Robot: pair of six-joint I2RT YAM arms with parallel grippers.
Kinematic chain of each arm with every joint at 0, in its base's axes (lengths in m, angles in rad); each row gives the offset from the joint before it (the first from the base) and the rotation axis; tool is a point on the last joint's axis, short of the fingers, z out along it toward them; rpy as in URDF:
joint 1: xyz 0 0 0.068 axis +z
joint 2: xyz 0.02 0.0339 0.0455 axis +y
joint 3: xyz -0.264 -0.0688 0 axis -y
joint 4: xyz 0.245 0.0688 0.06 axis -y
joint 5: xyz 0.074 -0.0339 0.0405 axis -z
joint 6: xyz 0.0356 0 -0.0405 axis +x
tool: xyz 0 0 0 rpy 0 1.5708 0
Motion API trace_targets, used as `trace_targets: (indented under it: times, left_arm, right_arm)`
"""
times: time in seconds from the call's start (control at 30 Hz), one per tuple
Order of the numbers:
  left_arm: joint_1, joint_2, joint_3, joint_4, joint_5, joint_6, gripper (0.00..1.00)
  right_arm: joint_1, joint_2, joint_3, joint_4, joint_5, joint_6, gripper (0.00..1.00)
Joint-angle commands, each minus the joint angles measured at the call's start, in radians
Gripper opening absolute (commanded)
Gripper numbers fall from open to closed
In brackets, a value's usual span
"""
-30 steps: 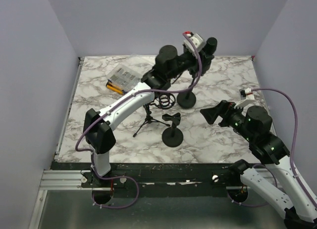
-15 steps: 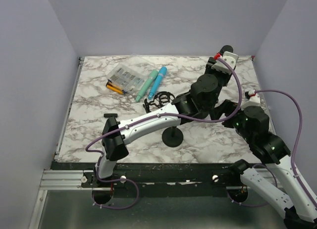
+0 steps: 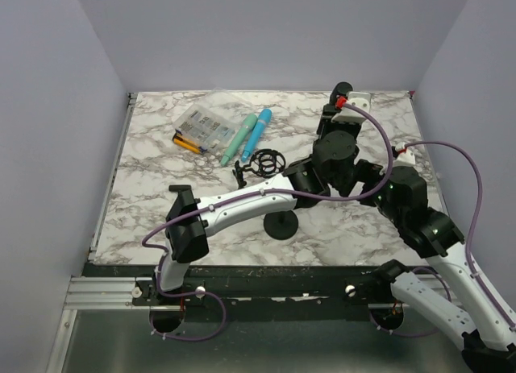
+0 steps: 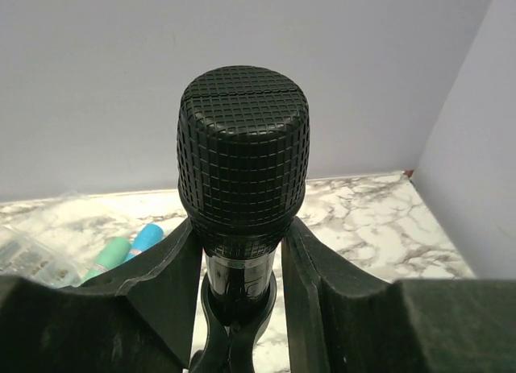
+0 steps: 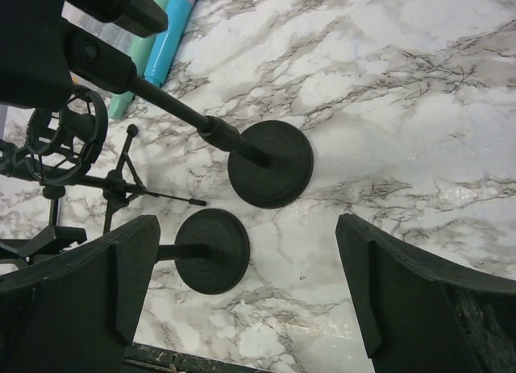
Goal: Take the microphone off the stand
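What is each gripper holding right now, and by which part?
The left gripper grips the microphone by its body just under the mesh head. The right gripper is open, holding nothing.

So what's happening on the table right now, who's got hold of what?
The left gripper is closed around the microphone just below its head. The microphone appears to sit in the clip of its stand, so it is not yet off. The right gripper hangs open above the table beside that stand, holding nothing.
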Motion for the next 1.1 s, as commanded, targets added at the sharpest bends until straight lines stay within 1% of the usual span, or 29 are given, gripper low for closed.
trace_targets:
  times: [0.0,0.1,0.13,0.17,0.23,0.3,0.37,0.47,0.53,0.6,0.63,0.8,0.87,0.93,1.0,1.07]
  left_arm:
    - [-0.012,-0.063,-0.015,0.042,-0.048,-0.089,0.00]
    - [-0.011,-0.082,-0.047,0.027,-0.042,-0.139,0.00]
    - [-0.012,-0.088,-0.054,0.011,-0.037,-0.147,0.07]
    - [-0.011,-0.095,-0.059,-0.017,-0.031,-0.180,0.16]
    - [-0.012,-0.116,-0.068,-0.090,-0.004,-0.235,0.43]
    - [-0.011,-0.142,-0.079,-0.169,0.041,-0.300,0.62]
    - [-0.012,-0.171,-0.083,-0.253,0.093,-0.363,0.78]
    - [-0.010,-0.229,-0.102,-0.368,0.204,-0.435,0.91]
    - [-0.011,-0.274,-0.117,-0.447,0.304,-0.480,0.98]
    - [-0.011,-0.331,-0.153,-0.500,0.401,-0.502,0.99]
    - [-0.008,-0.374,-0.187,-0.501,0.442,-0.500,0.99]
    - [0.020,-0.604,-0.427,-0.464,0.696,-0.513,0.99]
    - [0.058,-0.702,-0.516,-0.439,0.831,-0.517,0.99]
    - [0.119,-0.794,-0.601,-0.410,0.958,-0.546,0.99]
    - [0.199,-0.877,-0.668,-0.390,1.091,-0.586,0.99]
    - [0.290,-0.929,-0.705,-0.408,1.173,-0.617,0.99]
  right_arm:
    - [-0.003,0.016,0.018,0.025,-0.024,-0.006,1.00]
    - [-0.002,0.032,0.013,0.034,-0.053,-0.013,1.00]
    - [-0.002,0.035,0.009,0.038,-0.069,-0.020,1.00]
    - [-0.003,0.036,0.006,0.043,-0.081,-0.028,1.00]
    - [-0.002,0.036,-0.003,0.054,-0.100,-0.037,1.00]
    - [-0.002,0.037,-0.003,0.060,-0.119,-0.046,1.00]
    - [-0.002,0.038,-0.001,0.068,-0.150,-0.061,1.00]
    - [-0.003,0.039,0.013,0.066,-0.181,-0.089,1.00]
    - [-0.002,0.043,0.031,0.054,-0.177,-0.100,1.00]
    - [-0.002,0.045,0.052,0.040,-0.163,-0.105,1.00]
    - [-0.002,0.044,0.060,0.041,-0.166,-0.108,1.00]
    - [-0.002,0.066,0.120,0.048,-0.209,-0.113,1.00]
    - [-0.001,0.089,0.147,0.050,-0.211,-0.115,1.00]
    - [-0.001,0.119,0.177,0.051,-0.199,-0.106,1.00]
    - [-0.001,0.142,0.205,0.063,-0.191,-0.091,1.00]
    - [0.000,0.170,0.226,0.098,-0.203,-0.064,1.00]
